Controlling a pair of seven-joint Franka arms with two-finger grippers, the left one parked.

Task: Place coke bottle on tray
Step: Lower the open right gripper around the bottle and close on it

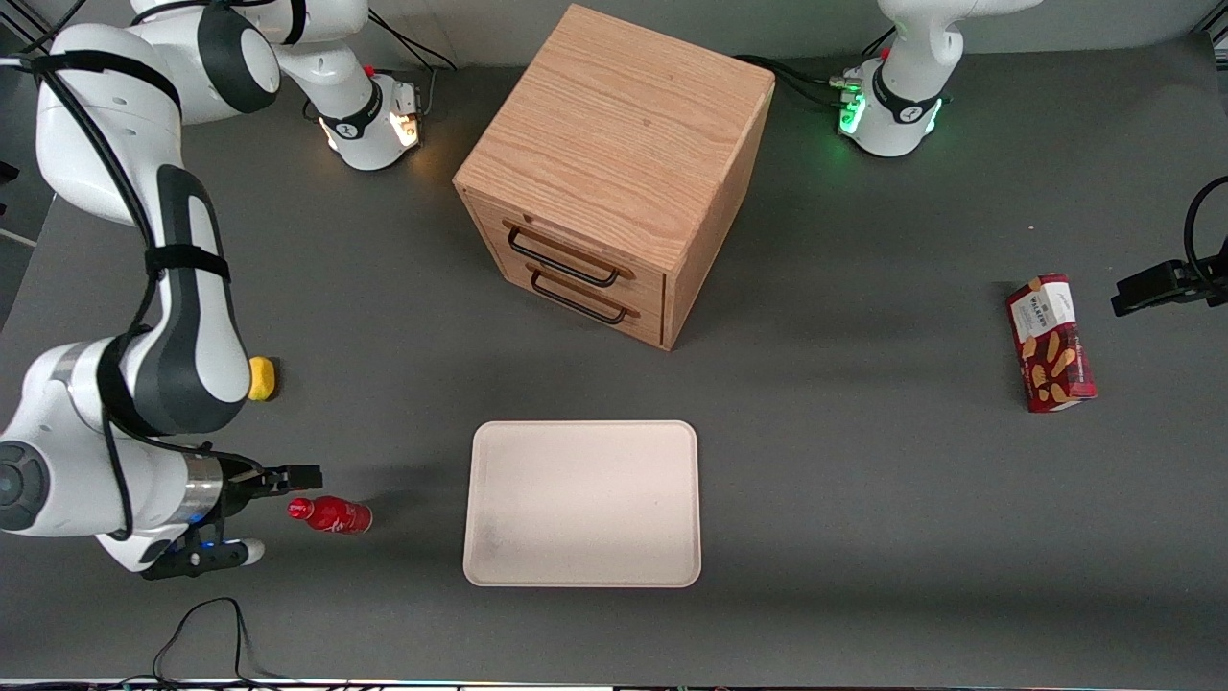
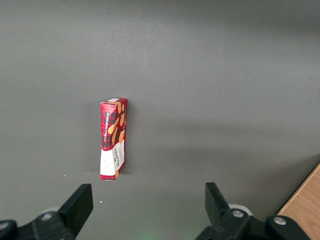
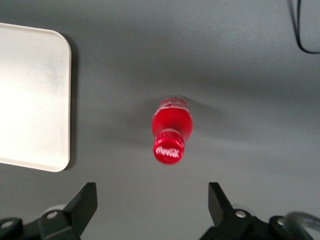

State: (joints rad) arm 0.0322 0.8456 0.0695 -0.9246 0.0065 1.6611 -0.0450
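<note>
The coke bottle is small, glossy and red with white lettering. It stands upright on the grey table, its red cap pointing up. The cream-white tray lies flat beside the bottle, toward the parked arm's end, with a gap of bare table between them. My right gripper is open and empty, high over the table, its fingertips higher than the cap. In the right wrist view the bottle sits centred ahead of the open gripper, and the tray shows at the side.
A wooden two-drawer cabinet stands farther from the front camera than the tray. A yellow object lies by my arm. A red biscuit box lies toward the parked arm's end. A black cable loops near the front edge.
</note>
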